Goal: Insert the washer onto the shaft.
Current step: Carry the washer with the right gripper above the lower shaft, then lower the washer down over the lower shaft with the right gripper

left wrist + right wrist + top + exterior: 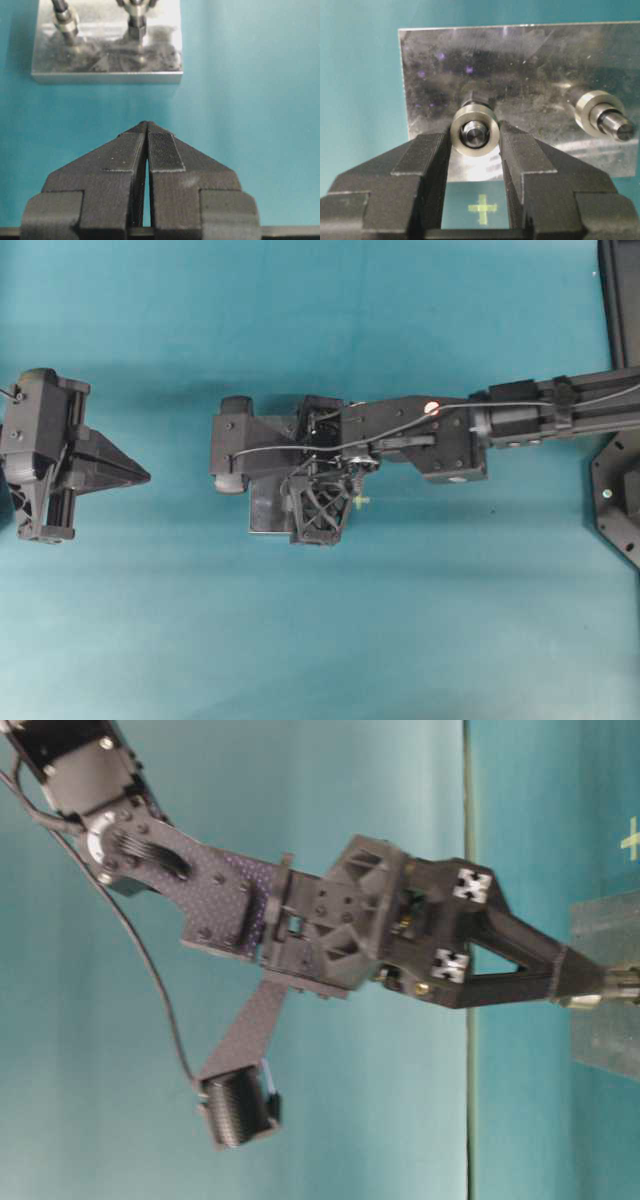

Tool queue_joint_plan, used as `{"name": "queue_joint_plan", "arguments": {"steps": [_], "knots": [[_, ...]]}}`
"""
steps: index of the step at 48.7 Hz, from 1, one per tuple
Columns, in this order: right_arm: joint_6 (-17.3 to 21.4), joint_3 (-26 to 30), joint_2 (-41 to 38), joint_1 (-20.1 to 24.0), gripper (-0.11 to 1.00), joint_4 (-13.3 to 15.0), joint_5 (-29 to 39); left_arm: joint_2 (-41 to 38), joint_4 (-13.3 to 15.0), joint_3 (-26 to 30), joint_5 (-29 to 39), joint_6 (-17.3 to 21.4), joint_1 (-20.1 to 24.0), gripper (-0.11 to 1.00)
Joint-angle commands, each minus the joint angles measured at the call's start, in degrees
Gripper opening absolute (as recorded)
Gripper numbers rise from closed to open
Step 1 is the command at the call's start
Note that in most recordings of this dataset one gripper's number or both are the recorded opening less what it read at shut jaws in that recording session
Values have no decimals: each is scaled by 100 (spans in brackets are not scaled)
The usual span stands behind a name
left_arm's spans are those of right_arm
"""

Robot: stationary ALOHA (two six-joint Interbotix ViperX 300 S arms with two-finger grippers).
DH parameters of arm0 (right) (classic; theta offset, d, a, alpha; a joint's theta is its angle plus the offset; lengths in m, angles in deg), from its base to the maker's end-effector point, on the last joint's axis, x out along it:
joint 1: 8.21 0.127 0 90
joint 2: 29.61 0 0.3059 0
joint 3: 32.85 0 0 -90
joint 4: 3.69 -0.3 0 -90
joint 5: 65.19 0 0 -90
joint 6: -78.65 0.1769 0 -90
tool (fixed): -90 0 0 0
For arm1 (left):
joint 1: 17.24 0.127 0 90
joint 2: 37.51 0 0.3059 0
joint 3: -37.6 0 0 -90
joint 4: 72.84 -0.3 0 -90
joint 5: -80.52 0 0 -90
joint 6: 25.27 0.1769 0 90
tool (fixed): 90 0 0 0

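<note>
Right gripper (475,137) clamps the washer (474,132) (ringing the shaft (474,135)).

One metal plate (530,65) sits on the teal counter (320,640), carrying two upright shafts (474,135). Two ring-shaped washers are visible: one washer (491,131) around the nearer shaft between the right claw (475,142) fingers, a second washer (590,102) seated on the other shaft (615,125). Two robot arms, two claws, including the left claw (147,130). One yellow cross mark (481,208) shows on the counter.
</note>
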Motion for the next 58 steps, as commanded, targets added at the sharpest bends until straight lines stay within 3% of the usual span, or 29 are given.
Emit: {"name": "queue_joint_plan", "arguments": {"steps": [1, 12, 19, 21, 34, 58], "knots": [[-62, 132, 105, 26, 33, -44, -18, 26, -9, 79, -35, -9, -9, 0], [0, 149, 79, 18, 35, -53, 0, 26, -18, 105, -35, -9, -9, 0], [0, 167, 0, 18, 74, -44, 0, 26, -18, 114, -35, -9, -9, 0], [0, 185, -18, 18, 79, -53, 0, 26, -18, 123, -35, -9, -9, 0], [-53, 334, -44, 167, 69, -431, 0, 35, -18, 149, -35, -9, -9, 0], [-18, 334, -237, -220, 67, -211, 44, 35, -18, 149, -35, -9, -9, 0]]}}
